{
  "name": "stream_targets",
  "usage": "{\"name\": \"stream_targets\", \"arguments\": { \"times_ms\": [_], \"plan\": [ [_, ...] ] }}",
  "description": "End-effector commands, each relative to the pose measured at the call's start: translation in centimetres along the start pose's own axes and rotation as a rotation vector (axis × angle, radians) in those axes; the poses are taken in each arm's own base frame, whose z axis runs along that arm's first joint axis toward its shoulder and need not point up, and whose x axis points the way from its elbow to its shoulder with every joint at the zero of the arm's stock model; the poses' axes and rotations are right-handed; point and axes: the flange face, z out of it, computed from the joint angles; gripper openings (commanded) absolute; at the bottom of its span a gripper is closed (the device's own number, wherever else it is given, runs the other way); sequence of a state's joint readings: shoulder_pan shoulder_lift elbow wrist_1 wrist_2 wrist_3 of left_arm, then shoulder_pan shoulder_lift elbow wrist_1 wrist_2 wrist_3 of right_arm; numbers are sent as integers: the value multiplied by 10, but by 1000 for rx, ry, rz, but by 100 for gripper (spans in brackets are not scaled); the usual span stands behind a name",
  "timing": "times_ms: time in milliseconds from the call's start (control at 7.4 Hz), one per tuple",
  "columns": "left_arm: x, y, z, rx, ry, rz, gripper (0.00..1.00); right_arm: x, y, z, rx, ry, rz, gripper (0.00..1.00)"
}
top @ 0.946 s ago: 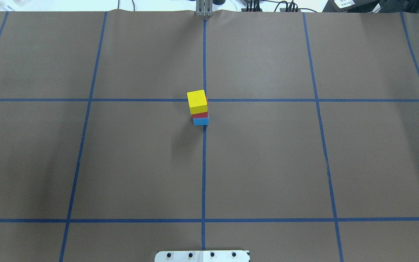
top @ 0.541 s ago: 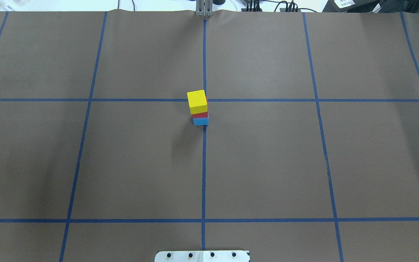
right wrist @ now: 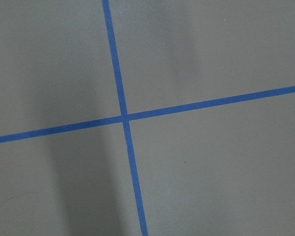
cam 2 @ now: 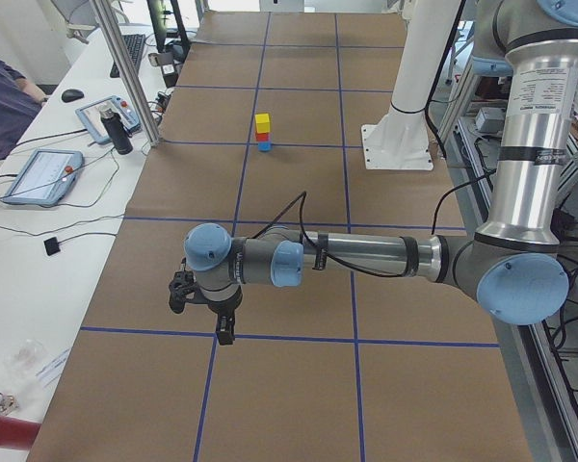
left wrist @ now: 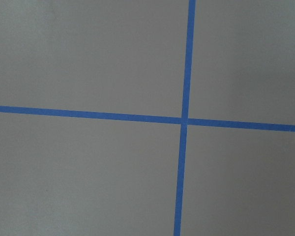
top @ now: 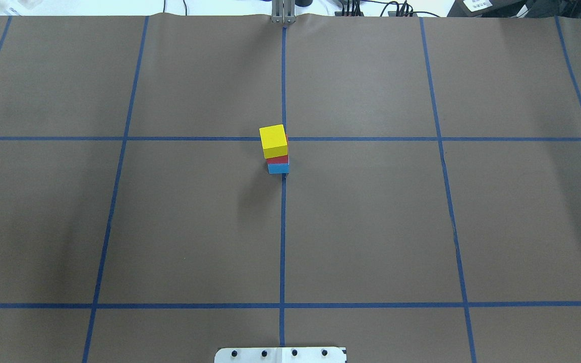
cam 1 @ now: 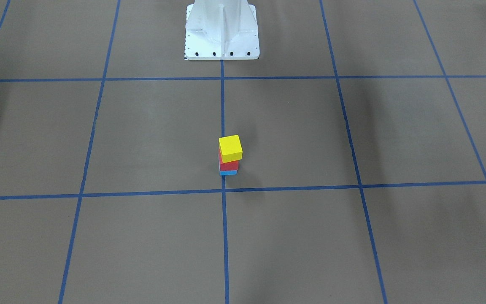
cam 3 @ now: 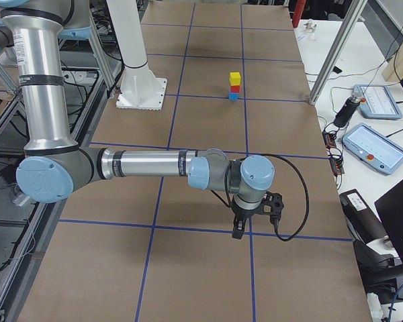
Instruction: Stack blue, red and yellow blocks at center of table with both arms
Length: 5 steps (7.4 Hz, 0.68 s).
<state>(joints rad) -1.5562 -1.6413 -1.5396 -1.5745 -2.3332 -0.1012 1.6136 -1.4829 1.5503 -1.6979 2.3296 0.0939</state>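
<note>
A stack stands at the table's centre: a blue block (top: 278, 168) at the bottom, a red block (top: 278, 159) on it and a yellow block (top: 273, 141) on top, slightly offset. The stack also shows in the front view, with the yellow block (cam 1: 230, 147) uppermost. My left gripper (cam 2: 200, 322) hangs well above the table near its left end, far from the stack. My right gripper (cam 3: 256, 225) hangs well above the table near the right end. Both show only in the side views, so I cannot tell if they are open or shut. Both wrist views show only brown paper and blue tape.
The white robot base (cam 1: 222, 29) stands at the table's robot side. Metal posts (cam 2: 125, 77) and tablets (cam 2: 40, 175) stand on the white bench beyond the far edge. A person sits at the far left of the left side view.
</note>
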Motion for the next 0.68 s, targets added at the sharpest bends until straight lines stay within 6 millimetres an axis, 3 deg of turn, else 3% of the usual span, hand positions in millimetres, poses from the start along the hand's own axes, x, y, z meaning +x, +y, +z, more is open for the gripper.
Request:
{"name": "stream_targets", "arguments": {
  "times_ms": [0,541],
  "plan": [
    [0,0,1,-2,0,1,100,-3,-3,-3,9,-3,-10,100],
    [-2,-1,-1,1,-35,6,100,-5,-3,-4,11,-4,-53,100]
  ]
}}
